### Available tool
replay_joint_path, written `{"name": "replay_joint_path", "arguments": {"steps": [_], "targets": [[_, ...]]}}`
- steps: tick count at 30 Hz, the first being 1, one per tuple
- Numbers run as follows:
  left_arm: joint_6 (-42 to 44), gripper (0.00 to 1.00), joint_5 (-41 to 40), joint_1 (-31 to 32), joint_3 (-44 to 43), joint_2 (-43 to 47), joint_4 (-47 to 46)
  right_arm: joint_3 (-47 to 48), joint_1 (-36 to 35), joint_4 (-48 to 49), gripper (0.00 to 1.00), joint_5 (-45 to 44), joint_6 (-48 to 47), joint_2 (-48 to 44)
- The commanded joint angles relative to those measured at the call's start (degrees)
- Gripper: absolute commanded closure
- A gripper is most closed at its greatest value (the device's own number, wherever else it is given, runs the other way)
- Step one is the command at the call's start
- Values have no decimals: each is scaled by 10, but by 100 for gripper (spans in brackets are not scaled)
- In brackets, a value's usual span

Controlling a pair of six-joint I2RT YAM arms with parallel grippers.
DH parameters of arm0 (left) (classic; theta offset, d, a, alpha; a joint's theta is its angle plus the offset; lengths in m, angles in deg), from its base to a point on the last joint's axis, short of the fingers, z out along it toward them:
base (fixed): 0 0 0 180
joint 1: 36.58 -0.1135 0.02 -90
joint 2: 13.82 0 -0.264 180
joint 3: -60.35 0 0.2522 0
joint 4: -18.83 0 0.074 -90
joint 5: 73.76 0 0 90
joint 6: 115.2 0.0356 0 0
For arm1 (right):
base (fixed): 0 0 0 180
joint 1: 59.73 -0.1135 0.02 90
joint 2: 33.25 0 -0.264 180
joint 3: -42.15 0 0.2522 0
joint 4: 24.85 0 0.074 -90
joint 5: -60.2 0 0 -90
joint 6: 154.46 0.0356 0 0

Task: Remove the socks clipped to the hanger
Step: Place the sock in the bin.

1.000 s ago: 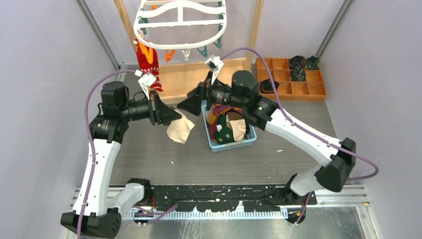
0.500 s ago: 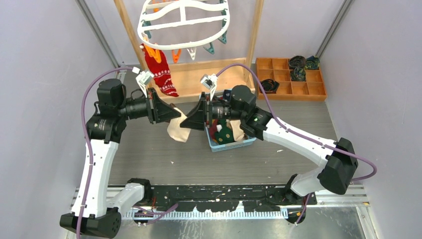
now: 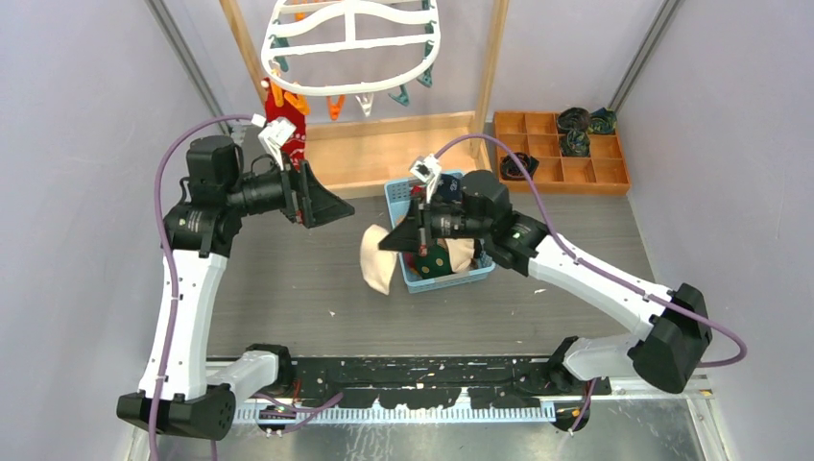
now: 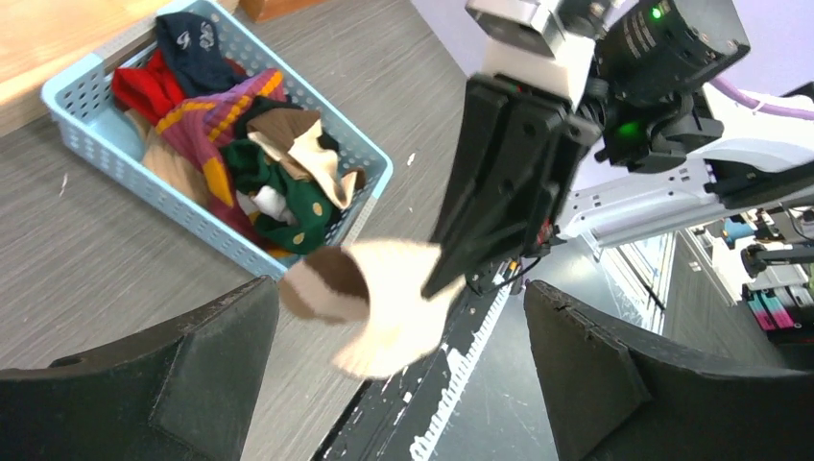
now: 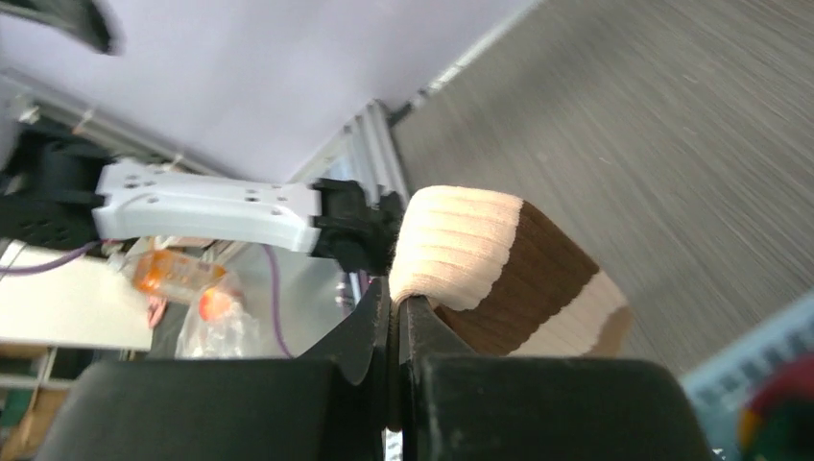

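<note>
While the right gripper [image 5: 395, 312] pinches it, the ribbed beige sock [image 5: 461, 252] droops.

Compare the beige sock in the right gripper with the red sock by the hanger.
The beige sock is pale with a brown band; the red sock is bright red. The beige sock is pinched in the shut right gripper, well off the hanger; the red sock hangs just below the hanger's rim. Both hang limp in the air.
</note>
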Motion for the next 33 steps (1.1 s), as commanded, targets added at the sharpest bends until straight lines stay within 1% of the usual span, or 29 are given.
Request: {"name": "replay_joint_path", "arguments": {"steps": [1, 3, 5, 7, 10, 12, 16, 18, 20, 22, 24, 26, 27, 28, 30, 32, 33], "targets": [[22, 0, -20, -17, -18, -3, 30, -42, 84, -75, 99, -8, -18, -26], [24, 0, -28, -27, -13, -1, 32, -47, 128, -129, 99, -14, -38, -14], [28, 0, -32, -37, -8, 1, 34, -38, 146, -192, 99, -47, -78, 7], [32, 0, -33, -45, -5, 3, 41, -21, 149, -244, 99, -108, -113, 33], [31, 0, -33, -49, 3, 7, 37, 16, 150, -291, 99, -247, -134, 79], [26, 0, -34, -49, 10, 11, 30, 19, 149, -271, 99, -301, -134, 97], [25, 0, -39, -50, 18, 15, 29, 9, 149, -189, 99, -393, -141, 122], [25, 0, -42, -51, 17, 14, 32, 9, 148, -149, 99, -421, -155, 136], [25, 0, -44, -52, 16, 15, 33, 9, 148, -103, 99, -439, -170, 149], [25, 0, -50, -52, 15, 14, 35, 10, 148, -63, 99, -438, -185, 159], [26, 0, -56, -52, 15, 16, 35, 16, 148, -42, 97, -431, -191, 173], [29, 0, -59, -52, 15, 17, 39, 24, 149, -52, 77, -429, -187, 190], [31, 0, -60, -52, 15, 17, 41, 25, 149, -57, 63, -431, -180, 195], [33, 0, -61, -52, 15, 18, 43, 17, 149, -55, 51, -437, -174, 195], [36, 0, -62, -52, 17, 19, 45, -13, 147, -29, 37, -451, -159, 174], [38, 0, -63, -52, 20, 18, 44, -44, 142, 1, 25, -469, -156, 138], [39, 0, -63, -52, 21, 17, 45, -49, 140, 1, 22, -479, -157, 119]]}}
